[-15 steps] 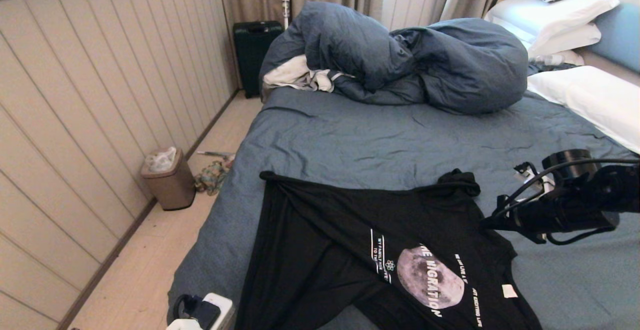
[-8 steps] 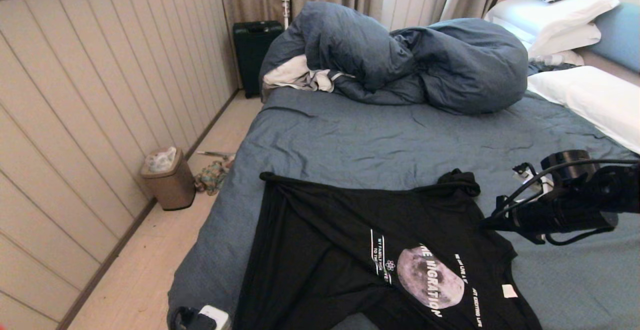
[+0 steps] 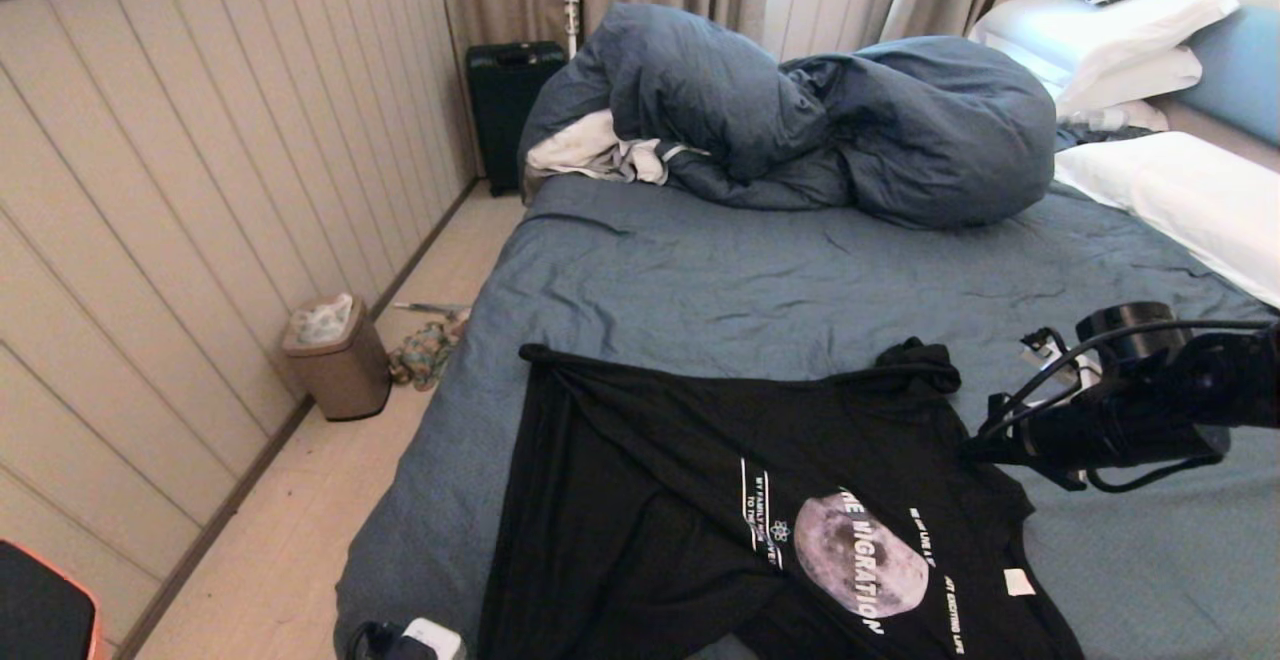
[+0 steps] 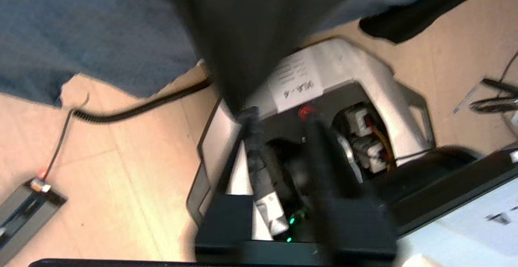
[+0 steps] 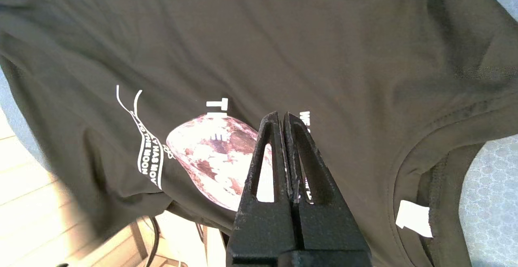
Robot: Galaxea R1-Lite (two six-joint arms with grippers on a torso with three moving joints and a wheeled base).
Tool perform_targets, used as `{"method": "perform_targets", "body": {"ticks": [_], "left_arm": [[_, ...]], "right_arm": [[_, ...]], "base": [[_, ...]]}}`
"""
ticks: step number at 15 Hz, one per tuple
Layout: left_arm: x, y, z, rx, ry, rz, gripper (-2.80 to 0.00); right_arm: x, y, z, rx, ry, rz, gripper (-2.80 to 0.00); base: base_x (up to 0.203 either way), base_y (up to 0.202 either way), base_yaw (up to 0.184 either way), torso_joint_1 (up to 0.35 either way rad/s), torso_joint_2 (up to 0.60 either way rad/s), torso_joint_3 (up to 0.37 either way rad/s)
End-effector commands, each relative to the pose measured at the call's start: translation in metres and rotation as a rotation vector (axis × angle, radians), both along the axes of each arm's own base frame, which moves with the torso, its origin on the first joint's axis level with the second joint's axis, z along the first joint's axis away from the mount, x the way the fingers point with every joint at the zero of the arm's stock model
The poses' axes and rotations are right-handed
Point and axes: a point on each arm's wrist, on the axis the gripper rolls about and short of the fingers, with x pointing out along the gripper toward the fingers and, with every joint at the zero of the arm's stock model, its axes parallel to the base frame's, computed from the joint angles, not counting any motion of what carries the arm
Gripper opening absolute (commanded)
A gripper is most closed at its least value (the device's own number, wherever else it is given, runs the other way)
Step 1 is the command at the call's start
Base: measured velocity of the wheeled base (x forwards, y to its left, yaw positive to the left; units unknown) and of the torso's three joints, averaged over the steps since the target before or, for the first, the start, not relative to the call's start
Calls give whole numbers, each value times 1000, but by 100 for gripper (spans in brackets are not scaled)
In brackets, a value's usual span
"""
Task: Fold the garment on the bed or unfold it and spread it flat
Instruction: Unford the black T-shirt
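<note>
A: Head view first. Where is the garment (image 3: 760,500) lying?

B: It is lying print-up at the near edge of the bed (image 3: 720,280), one side drooping over that edge, the moon print and small white tag facing up. The duvet (image 3: 800,120) is sitting bunched at the far edge, and white pillows (image 3: 1180,190) are resting along the right edge.

A: And the arms?

B: The right pincer (image 3: 975,450) is hovering just over the shirt's right shoulder. The left one is not showing there.

A: Left wrist view?

B: The left pincer (image 4: 283,137) is pointing down at the robot's base (image 4: 336,81) and the floor (image 4: 121,170), with black cloth hanging blurred in front. It is standing slightly open, and it is not holding anything.

A: Right wrist view?

B: The right pincer's fingers (image 5: 271,153) are pressing together, gripping nothing, over the moon print.
</note>
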Motion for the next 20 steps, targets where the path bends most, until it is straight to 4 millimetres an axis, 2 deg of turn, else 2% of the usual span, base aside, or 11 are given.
{"method": "perform_targets", "body": {"ticks": [1, 4, 6, 10, 15, 16, 20], "left_arm": [[1, -2, 0, -17, -11, 3, 0], [5, -7, 3, -69, -51, 2, 0], [15, -10, 10, -110, -99, 26, 0], [76, -27, 37, -186, -244, 142, 0], [127, -46, 93, -224, -208, 154, 0], [132, -47, 97, -210, -164, 153, -280], [139, -41, 92, -225, -67, 132, -280]], "right_arm": [[0, 0, 0, 3, 1, 1, -280], [0, 0, -1, 4, 3, 2, -280], [0, 0, -1, 4, 1, 1, -280], [-1, 0, 4, 4, -12, -1, -280], [-4, -2, 12, -3, -37, -9, -280], [-6, -2, 16, -6, -46, -10, -280], [-11, 0, 17, -28, -52, 11, -280]], "base": [[0, 0, 0, 0, 0, 0], [0, 0, 0, 0, 0, 0], [0, 0, 0, 0, 0, 0], [0, 0, 0, 0, 0, 0], [0, 0, 0, 0, 0, 0], [0, 0, 0, 0, 0, 0], [0, 0, 0, 0, 0, 0]]}}
